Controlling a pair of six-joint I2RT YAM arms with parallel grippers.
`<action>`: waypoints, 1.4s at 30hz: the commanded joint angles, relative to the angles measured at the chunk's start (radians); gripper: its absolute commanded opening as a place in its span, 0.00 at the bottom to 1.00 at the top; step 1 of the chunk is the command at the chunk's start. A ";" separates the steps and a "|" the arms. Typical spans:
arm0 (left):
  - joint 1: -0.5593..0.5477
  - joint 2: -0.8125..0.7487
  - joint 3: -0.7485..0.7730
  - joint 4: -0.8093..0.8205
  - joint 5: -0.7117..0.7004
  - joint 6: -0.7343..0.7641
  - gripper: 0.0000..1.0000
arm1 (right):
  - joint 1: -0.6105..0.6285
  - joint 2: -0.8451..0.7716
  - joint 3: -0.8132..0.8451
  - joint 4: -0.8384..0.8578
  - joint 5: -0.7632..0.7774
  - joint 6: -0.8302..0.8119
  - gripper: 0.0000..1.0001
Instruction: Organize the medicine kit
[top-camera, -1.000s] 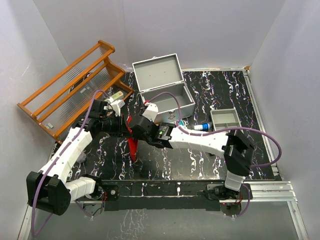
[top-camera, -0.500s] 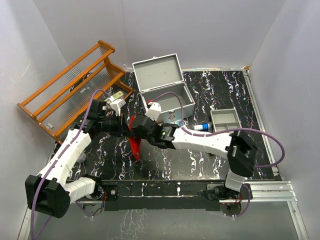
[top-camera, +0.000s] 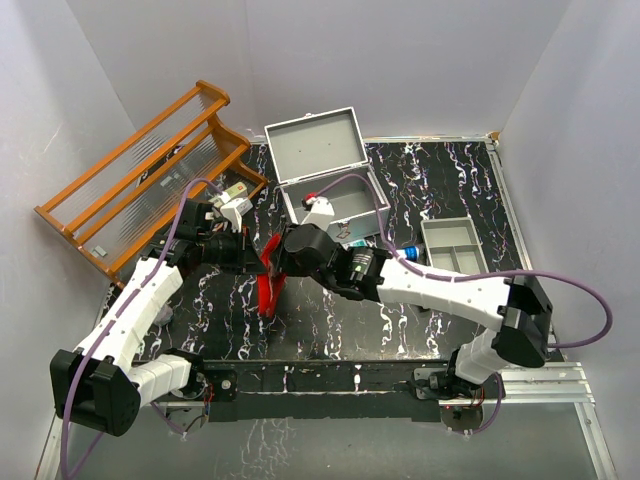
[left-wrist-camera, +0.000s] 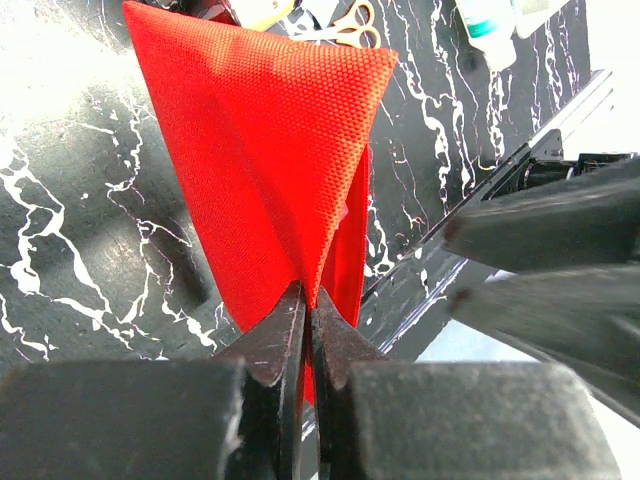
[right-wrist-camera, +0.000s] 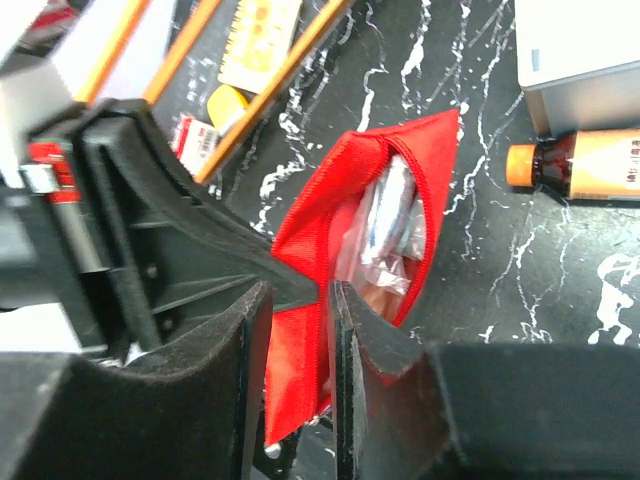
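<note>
Where the two arms meet over the near middle of the black marbled table (top-camera: 430, 170), the left gripper (left-wrist-camera: 305, 300) is clamped tight on a corner of the red pouch (left-wrist-camera: 260, 150), its jaws pressed together with only the fabric between them. Facing it, the right gripper (right-wrist-camera: 297, 340) has its jaws a narrow gap apart. The pouch's red edge fills that gap, but I cannot tell whether the pads press on it. The pouch's mouth gapes toward the right wrist, with clear packets (right-wrist-camera: 390, 230) inside.

Just behind the grippers stands the medicine kit (top-camera: 340, 205), its lid (top-camera: 315, 143) swung up and back. An amber bottle with an orange cap (right-wrist-camera: 580, 165) lies close to the kit's front wall. To the right, a white bottle with a blue cap (top-camera: 405, 254) lies just beside a shallow grey divided tray (top-camera: 450, 240). At the far left, a wooden rack (top-camera: 140, 175) leans tilted near the wall.
</note>
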 joint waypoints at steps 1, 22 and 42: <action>-0.003 -0.014 0.018 0.001 0.036 0.014 0.00 | -0.007 0.052 0.049 -0.048 0.014 -0.038 0.26; -0.002 -0.018 0.011 0.007 0.129 0.027 0.00 | -0.037 0.239 0.104 0.054 0.012 -0.121 0.00; -0.003 0.010 -0.004 -0.010 -0.088 -0.105 0.00 | -0.153 -0.236 -0.220 -0.039 -0.094 -0.136 0.46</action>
